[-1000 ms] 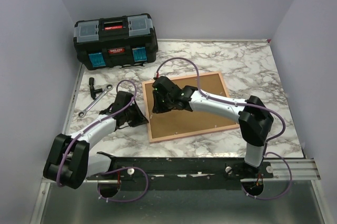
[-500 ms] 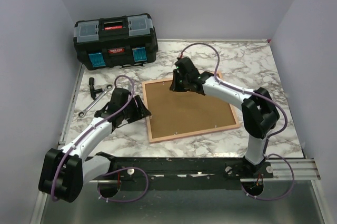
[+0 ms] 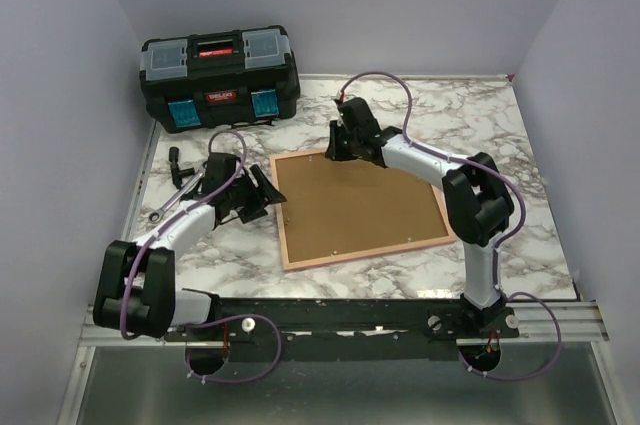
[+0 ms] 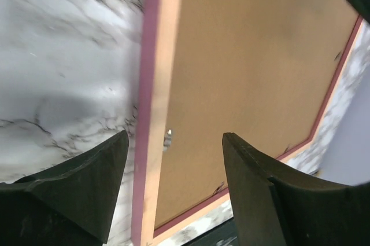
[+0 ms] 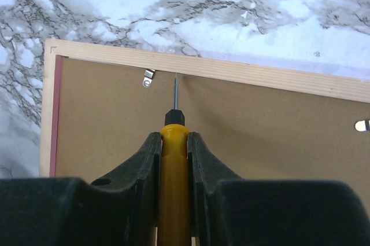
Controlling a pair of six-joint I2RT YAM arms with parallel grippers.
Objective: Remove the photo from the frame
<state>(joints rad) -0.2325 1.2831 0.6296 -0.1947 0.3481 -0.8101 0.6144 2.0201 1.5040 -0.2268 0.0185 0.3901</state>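
R gripper: clamped on yellow screwdriver, tip at frame edge by clip, prob to pry
L gripper: fingers wide over frame side, empty

Matt fibreboard backing, bare wood frame, glossy marble-look tbl.

The left arm is folded at the elbow by the near-left corner of the tabletop, and its forearm is stretched low toward the middle. The left gripper is turned to the right, and its jaws are spread wide apart. The right arm is raised from the near edge, bent at the elbow and reached leftward toward the far edge. The right gripper is tilted down at the tabletop, and its fingers are clamped on the yellow handle of a screwdriver.
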